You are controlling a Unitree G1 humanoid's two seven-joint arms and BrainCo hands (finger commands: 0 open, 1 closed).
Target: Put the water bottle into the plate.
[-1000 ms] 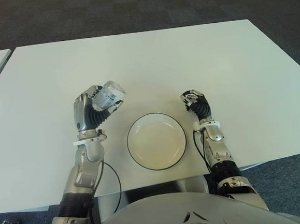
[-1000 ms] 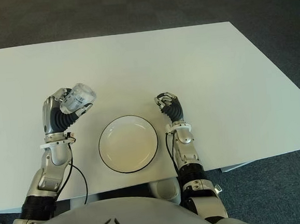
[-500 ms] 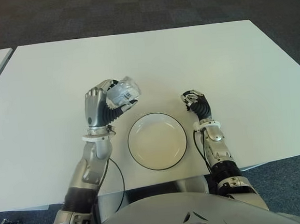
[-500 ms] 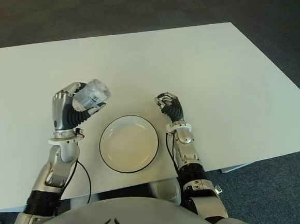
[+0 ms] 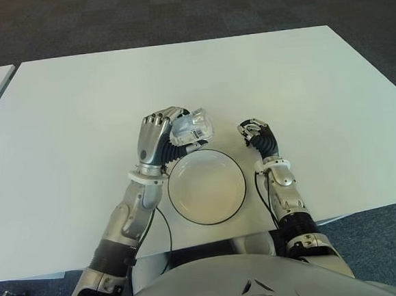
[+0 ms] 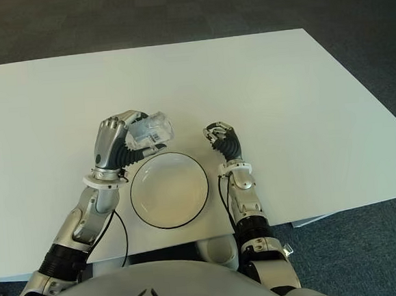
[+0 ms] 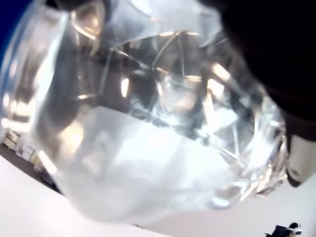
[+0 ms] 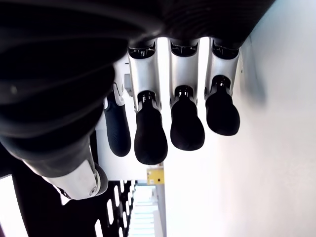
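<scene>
Water bottle carried, not yet placed: transfer roughly midway.

Surface (image 5: 302, 78): white, bearing the plate. Plate (image 5: 206, 186): white, dark-rimmed, round, holding nothing, near the front edge. Left robot hand (image 5: 157, 136): raised just beyond the plate's far-left rim, fingers wrapped around the load. Right robot hand (image 5: 257, 134): idle, just right of the plate, fingers curled, holding nothing. Water bottle (image 5: 192, 128): clear, tilted in the left grasp, over the rim's far edge. Remaining, by judgement: lower into the plate, release.
</scene>
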